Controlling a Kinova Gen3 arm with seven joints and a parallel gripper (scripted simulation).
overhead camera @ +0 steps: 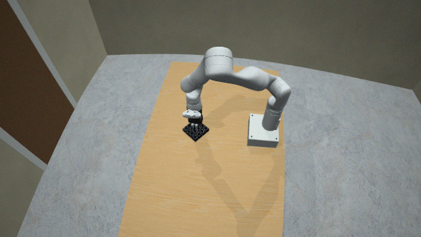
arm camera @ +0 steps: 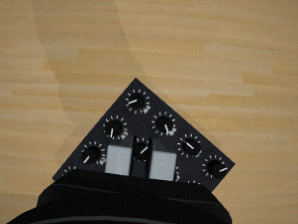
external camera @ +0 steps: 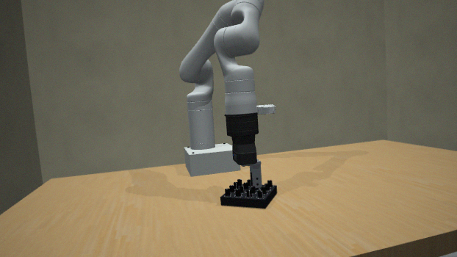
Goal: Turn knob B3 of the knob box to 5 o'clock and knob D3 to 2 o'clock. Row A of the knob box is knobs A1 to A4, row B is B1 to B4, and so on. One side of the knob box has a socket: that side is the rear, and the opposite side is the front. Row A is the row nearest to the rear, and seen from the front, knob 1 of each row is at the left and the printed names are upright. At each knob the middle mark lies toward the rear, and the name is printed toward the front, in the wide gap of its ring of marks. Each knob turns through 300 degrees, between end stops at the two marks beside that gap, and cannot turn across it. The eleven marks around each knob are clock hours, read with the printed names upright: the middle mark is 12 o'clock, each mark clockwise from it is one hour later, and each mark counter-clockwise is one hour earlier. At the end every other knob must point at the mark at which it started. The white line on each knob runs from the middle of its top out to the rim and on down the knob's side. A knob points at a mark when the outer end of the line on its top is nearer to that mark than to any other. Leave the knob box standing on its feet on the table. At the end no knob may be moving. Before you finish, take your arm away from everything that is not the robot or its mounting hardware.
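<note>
The black knob box (overhead camera: 199, 137) (external camera: 242, 202) (arm camera: 136, 85) stands flat on the table; in the wrist view it appears turned cornerwise, printed names toward the lower right. My gripper (overhead camera: 194, 130) (external camera: 254, 185) (arm camera: 141, 151) points down into the knobs and is shut on knob B3 (arm camera: 141, 152), one finger on each side. B3's white line points up-right in the wrist view, near 3 o'clock. Knobs A4 (arm camera: 137, 101), A3 (arm camera: 115, 129) and A2 (arm camera: 91, 154) show along the upper-left edge. B4 (arm camera: 165, 124), C4 (arm camera: 190, 146) and D4 (arm camera: 216, 167) show along the upper-right. The gripper body hides D3.
Neighbouring knobs stand close around both fingers, with B4 and A3 nearest in the wrist view. The wooden table (overhead camera: 203, 189) (external camera: 110, 227) (arm camera: 225, 50) carries the box and the arm's base (overhead camera: 258, 130) (external camera: 211, 164). The socket cannot be made out.
</note>
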